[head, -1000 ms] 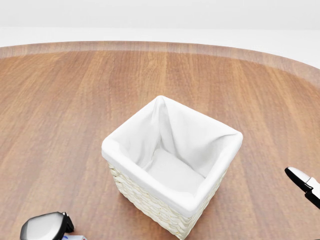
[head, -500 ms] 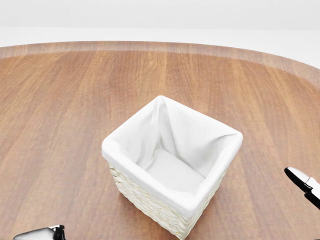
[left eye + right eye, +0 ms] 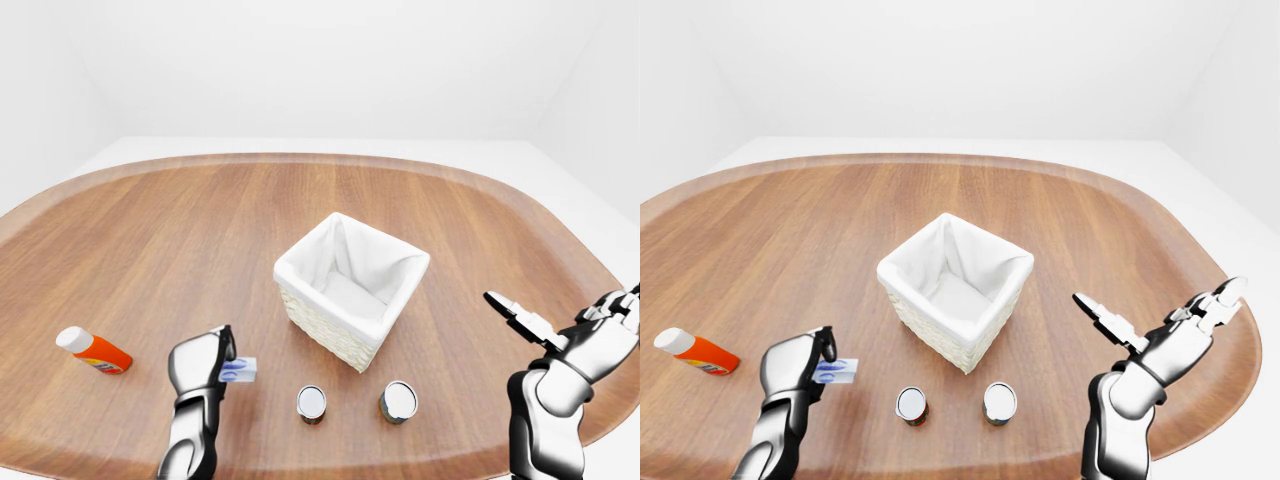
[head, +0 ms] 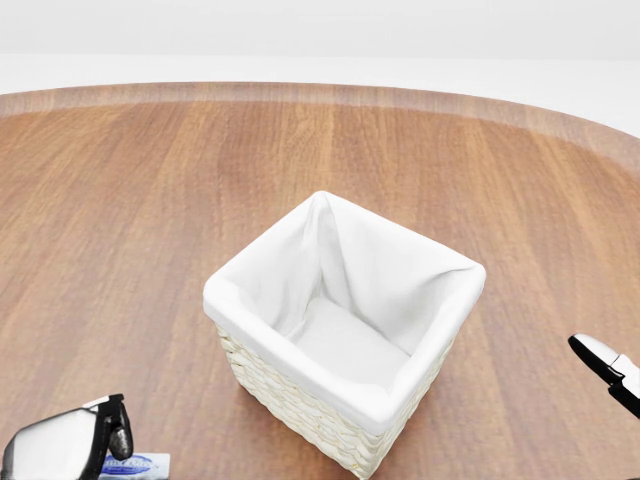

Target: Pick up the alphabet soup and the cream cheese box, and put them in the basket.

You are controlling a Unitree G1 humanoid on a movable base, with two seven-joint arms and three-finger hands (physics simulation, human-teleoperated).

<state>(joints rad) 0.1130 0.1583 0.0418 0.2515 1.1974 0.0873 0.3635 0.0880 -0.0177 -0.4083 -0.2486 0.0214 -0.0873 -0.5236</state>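
Observation:
A white-lined wicker basket (image 3: 300,270) stands mid-table. Toward the bottom left of it, my left hand (image 3: 225,362) has its fingers curled round one end of the small blue-and-white cream cheese box (image 3: 240,370), which sticks out to the right. The head view shows the same hand (image 4: 105,440) and box (image 4: 135,465) at its bottom left corner. Two cans (image 3: 311,403) (image 3: 398,401) stand upright below the basket, seen from above; I cannot read which one is the alphabet soup. My right hand (image 3: 560,325) hovers open at the right, holding nothing.
An orange bottle with a white cap (image 3: 92,350) lies at the table's left. The wooden table (image 3: 200,230) is oval, with its far rim well beyond both hands. White floor and walls surround it.
In the head view my left hand dipped to the bottom edge, then rose again further left, with the cream cheese box now showing beside it. The right hand and the basket have not moved.

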